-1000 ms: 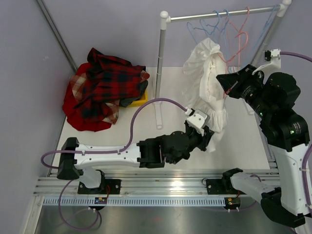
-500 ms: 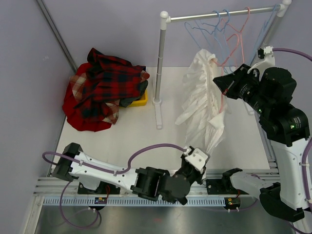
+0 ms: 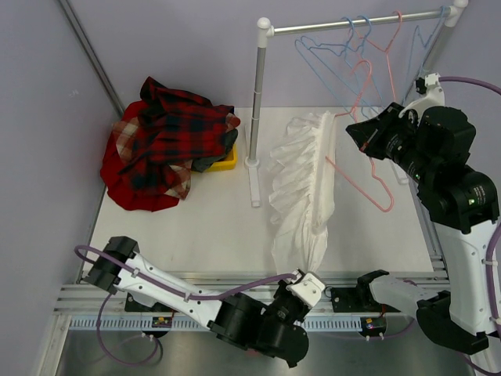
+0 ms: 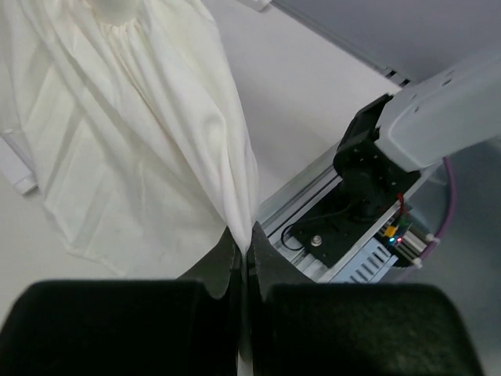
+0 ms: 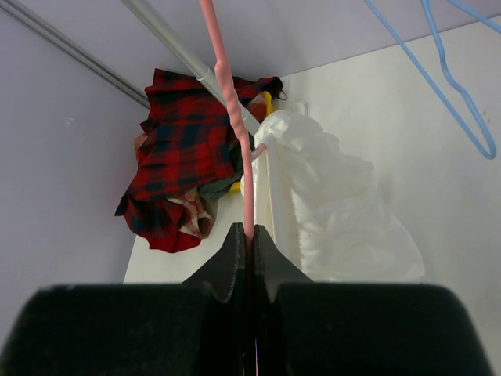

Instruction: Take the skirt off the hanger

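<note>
The white skirt (image 3: pixel 301 188) lies stretched out from the rack down to the table's near edge. My left gripper (image 3: pixel 309 276) is shut on its hem at the near rail. In the left wrist view the cloth (image 4: pixel 133 133) runs into the shut left gripper (image 4: pixel 243 244). My right gripper (image 3: pixel 357 133) is shut on the pink hanger (image 3: pixel 368 176) and holds it over the right side of the table. In the right wrist view the pink hanger (image 5: pixel 225 94) rises from the shut right gripper (image 5: pixel 247 235), and its far end touches the top of the skirt (image 5: pixel 337 204).
A red plaid garment pile (image 3: pixel 168 137) covers a yellow bin (image 3: pixel 228 160) at the back left. The white clothes rack (image 3: pixel 257 102) stands mid-table, with blue hangers (image 3: pixel 329 55) and another pink one on its rail. The aluminium rail (image 3: pixel 196 301) runs along the near edge.
My left gripper has pulled the skirt's hem back to the near edge. The skirt went from bunched on the hanger to stretched flat and low. My right gripper has kept hold of the hanger.
</note>
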Robot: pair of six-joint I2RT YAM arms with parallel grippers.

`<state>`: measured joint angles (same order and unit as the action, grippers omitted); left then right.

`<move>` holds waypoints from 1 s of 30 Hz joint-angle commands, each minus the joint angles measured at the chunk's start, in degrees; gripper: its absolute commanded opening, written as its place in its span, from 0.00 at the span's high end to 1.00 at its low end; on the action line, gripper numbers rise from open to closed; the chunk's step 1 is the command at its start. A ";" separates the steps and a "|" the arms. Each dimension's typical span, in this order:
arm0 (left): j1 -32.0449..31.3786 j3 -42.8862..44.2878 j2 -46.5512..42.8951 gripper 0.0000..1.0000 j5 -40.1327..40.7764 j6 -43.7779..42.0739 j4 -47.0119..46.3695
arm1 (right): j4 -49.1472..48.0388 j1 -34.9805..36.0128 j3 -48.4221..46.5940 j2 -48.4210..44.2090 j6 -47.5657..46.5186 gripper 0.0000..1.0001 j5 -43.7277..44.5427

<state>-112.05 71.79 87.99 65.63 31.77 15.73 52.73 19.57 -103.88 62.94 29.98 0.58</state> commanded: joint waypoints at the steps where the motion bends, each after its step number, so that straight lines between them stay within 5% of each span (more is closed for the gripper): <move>1: -0.63 -0.77 1.14 1.00 -2.61 0.14 0.71 | -14.33 -0.76 -5.10 0.61 -1.06 1.00 6.19; 8: 14.82 0.98 -1.67 1.00 -4.37 -10.39 -3.41 | -1.17 -0.77 -5.56 -2.10 2.54 1.00 -4.23; 11: 23.17 4.93 -2.64 1.00 -5.94 -20.57 -6.67 | 6.38 -0.85 -2.74 -4.13 2.81 1.00 -10.31; 16: 37.31 17.11 -0.98 1.00 -10.08 -24.04 -1.77 | 15.82 -0.85 -1.59 -7.21 0.79 1.00 -10.78; 21: 37.70 12.95 -7.11 1.00 -9.99 -23.17 -3.17 | 16.62 -0.76 -7.56 -5.03 -1.15 1.00 -7.18; 30: 35.14 7.14 -23.18 1.00 3.71 -16.46 17.06 | 6.52 -0.85 -22.15 12.54 -4.13 1.00 -3.83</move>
<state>-78.13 79.09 71.61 61.41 13.87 27.53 65.91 18.98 -122.87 69.34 28.34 -5.19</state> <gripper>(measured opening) 0.012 0.032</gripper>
